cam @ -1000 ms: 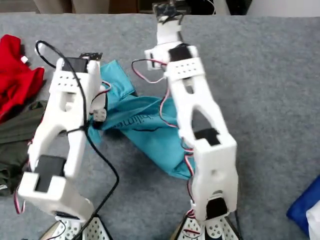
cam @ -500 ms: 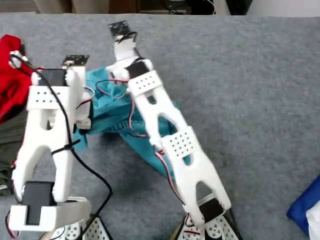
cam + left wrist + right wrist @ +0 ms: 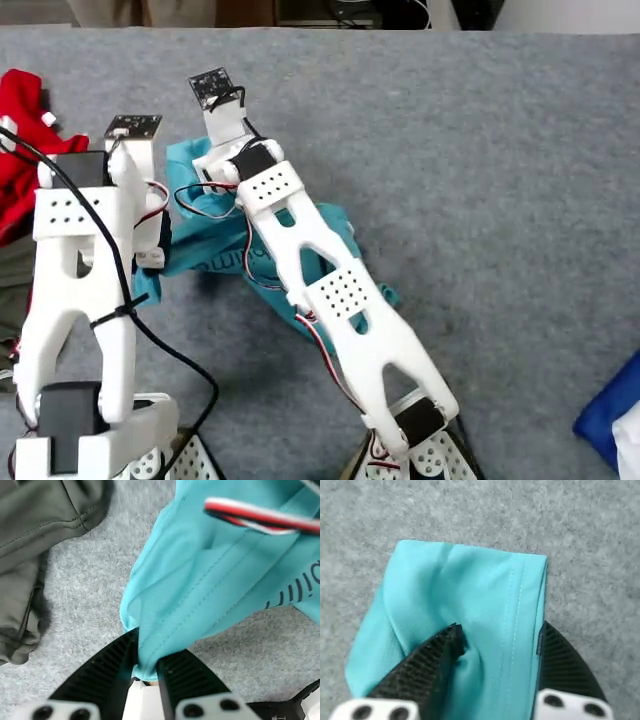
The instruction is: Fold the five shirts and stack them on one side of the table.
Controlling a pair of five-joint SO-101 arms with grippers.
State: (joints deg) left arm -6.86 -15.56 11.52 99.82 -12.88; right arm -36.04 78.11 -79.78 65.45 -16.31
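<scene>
Shirts lie on the grey carpeted table (image 3: 500, 150). One crumpled teal shirt (image 3: 215, 250) sits under my two arms, left of the middle. One red shirt (image 3: 20, 110) and one olive-green shirt (image 3: 45, 515) lie at the left edge, and one blue cloth (image 3: 610, 400) at the right edge. My left gripper (image 3: 147, 650) is pressed together, pinching the teal shirt's edge. My right gripper (image 3: 499, 630) is spread wide, astride a folded teal corner.

My left arm (image 3: 75, 280) stretched straight forward, left tool (image 3: 145, 647) pinched tight on teal shirt (image 3: 210, 570). My right arm (image 3: 330, 290) slants toward it, right tool (image 3: 499, 632) spread wide, pointing down.
</scene>
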